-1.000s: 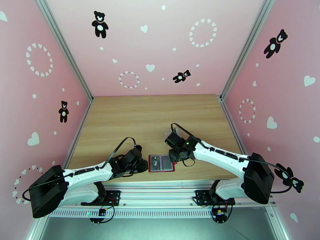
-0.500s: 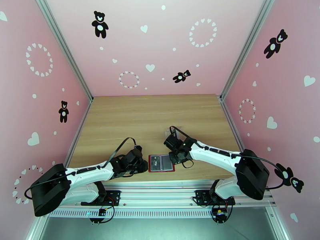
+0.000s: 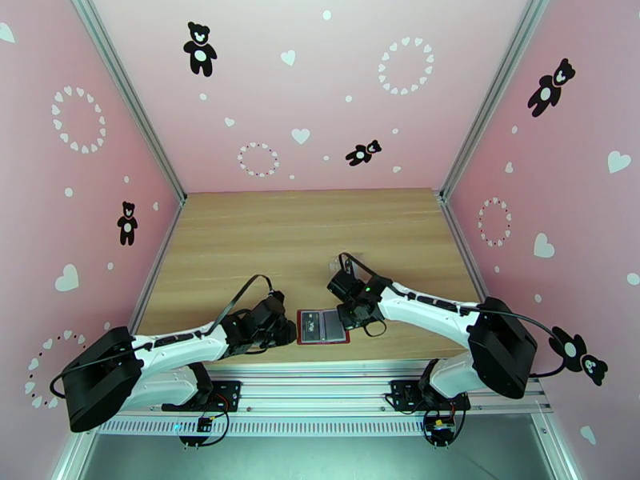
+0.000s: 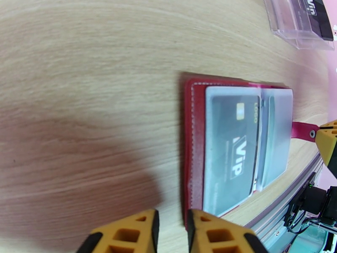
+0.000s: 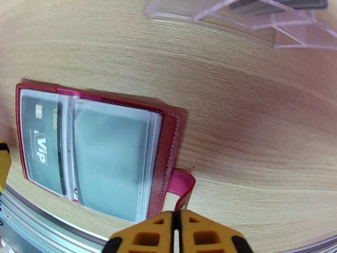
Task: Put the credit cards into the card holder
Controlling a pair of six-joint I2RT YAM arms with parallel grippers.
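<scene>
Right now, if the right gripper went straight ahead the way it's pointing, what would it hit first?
Probably the snap tab of the card holder, curled up just ahead of the right gripper; they may already touch.

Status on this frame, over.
Left gripper barely open at card holder edge. Right gripper shut on snap tab. One credit card sleeved. Clear tray beyond, nothing blocking.

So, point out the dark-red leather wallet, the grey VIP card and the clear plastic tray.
dark-red leather wallet [image 5: 169, 135], right wrist view, stitched border.
grey VIP card [image 4: 231, 148], left wrist view, card face.
clear plastic tray [image 5: 210, 13], right wrist view, clear wall.
</scene>
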